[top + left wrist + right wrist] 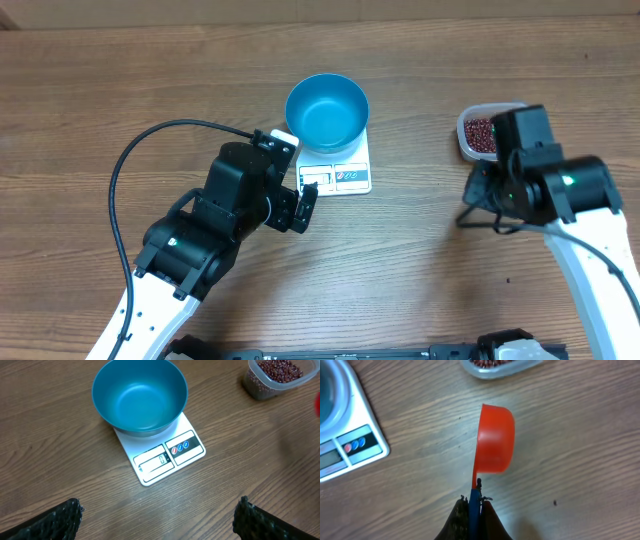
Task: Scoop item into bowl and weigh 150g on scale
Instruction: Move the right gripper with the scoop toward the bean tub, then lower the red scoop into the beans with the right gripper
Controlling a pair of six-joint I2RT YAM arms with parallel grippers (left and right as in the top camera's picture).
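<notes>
Setup looks done, transfer not started. The blue bowl (140,397) sits on the scale (186,446), covering its back part, and I see it empty: bare blue inside, no beans.

All the beans (279,368) are in the clear tub (258,386), well apart to the right of the scale on the table (100,80).

My right gripper (474,505) has its fingers pressed together on the thin handle of the orange scoop (495,437). The cup is seen from the outside and hangs over bare wood just in front of the tub. I can't tell from this angle if anything is in the cup.

My left gripper (157,516) is spread wide, holds nothing and hovers just in front of the scale.

The display is too small to read.

My judgement: all the scooping, pouring and weighing up to target is left.
</notes>
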